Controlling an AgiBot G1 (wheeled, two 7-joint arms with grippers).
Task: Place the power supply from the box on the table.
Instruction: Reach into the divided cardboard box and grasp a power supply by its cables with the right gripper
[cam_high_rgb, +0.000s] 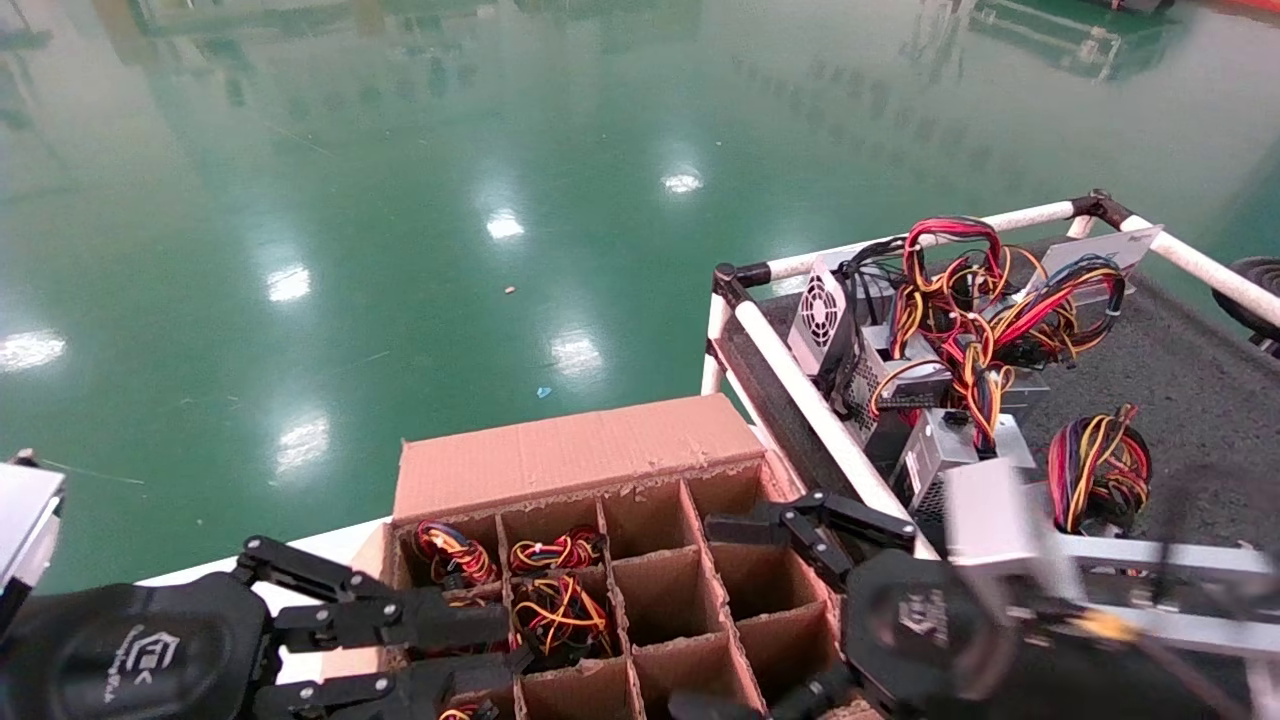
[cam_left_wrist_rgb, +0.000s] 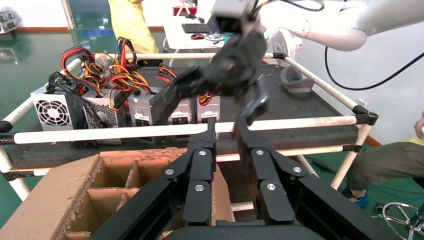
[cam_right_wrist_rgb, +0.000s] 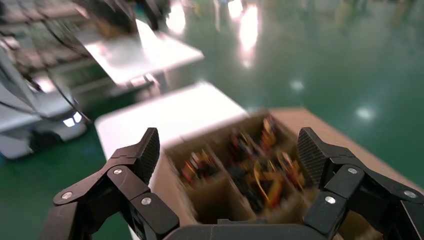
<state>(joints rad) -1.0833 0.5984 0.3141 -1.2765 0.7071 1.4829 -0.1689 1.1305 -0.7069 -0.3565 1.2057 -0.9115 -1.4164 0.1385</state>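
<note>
Green shop floor behind the box. Supplies sit in its left cells, wires up. Right gripper wide open, empty, over box; left gripper nearly closed, empty. Probably heavy, rigid; grab the metal body, not the floppy wires.

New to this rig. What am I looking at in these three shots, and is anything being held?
It is a two-armed robot. One picture looks down from its head; the other two come from cameras on its wrists. The left gripper hangs over the box, a divided carton with wire bundles in some cells, fingers nearly closed on nothing. The right gripper is open and empty above the same carton. Several power supplies already lie on the railed table.
</note>
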